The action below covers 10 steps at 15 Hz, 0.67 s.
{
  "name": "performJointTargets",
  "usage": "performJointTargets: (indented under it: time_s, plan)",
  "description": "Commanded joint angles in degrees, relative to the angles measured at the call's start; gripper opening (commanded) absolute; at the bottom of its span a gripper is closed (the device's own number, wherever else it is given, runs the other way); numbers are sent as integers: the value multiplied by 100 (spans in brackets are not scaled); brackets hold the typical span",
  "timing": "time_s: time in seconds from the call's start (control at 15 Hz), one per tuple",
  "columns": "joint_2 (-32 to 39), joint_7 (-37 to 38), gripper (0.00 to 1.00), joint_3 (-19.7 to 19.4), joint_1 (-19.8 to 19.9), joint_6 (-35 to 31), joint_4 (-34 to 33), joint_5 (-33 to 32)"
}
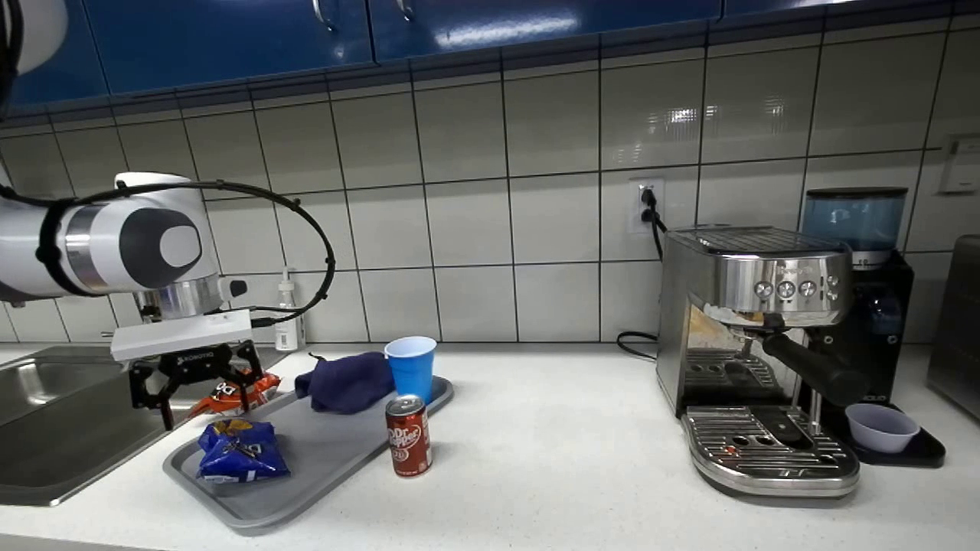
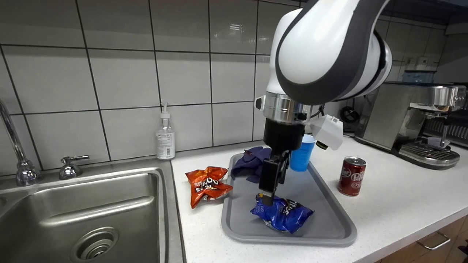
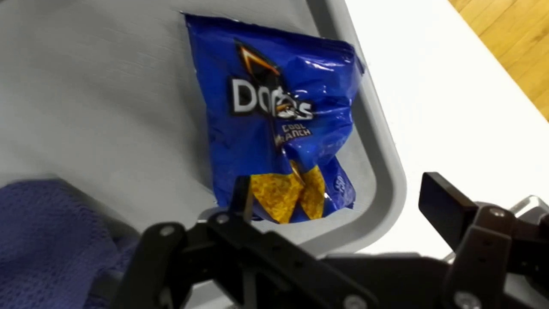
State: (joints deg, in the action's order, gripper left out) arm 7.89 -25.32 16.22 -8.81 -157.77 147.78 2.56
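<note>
The gripper (image 3: 345, 197), jaws wide apart and empty, hangs near the blue Doritos bag (image 3: 261, 141), which rests unheld at the upper centre of the wrist view on the grey tray (image 3: 124, 98), whose raised edge likely helps keep it from sliding off.

Both exterior views face tray (image 1: 329, 448) and wall (image 1: 471, 222); the near wrist view looks down, perhaps steeply.

blue bag (image 3: 274, 128) partly behind gripper (image 3: 343, 198); bottle label (image 2: 165, 145) seemingly too small to read
</note>
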Motion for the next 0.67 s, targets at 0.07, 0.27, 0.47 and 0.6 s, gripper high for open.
performJointTargets:
  time_s: [0.07, 0.27, 0.47, 0.6]
  plan:
    - [-332, -783, 100, 477, 146, 249, 50, 1430]
    - [-624, -980, 100, 505, 79, 376, 183, 2067]
    - [-1014, -872, 100, 344, -60, 536, 403, 2236]
    - [-1291, -741, 100, 220, -154, 679, 580, 2158]
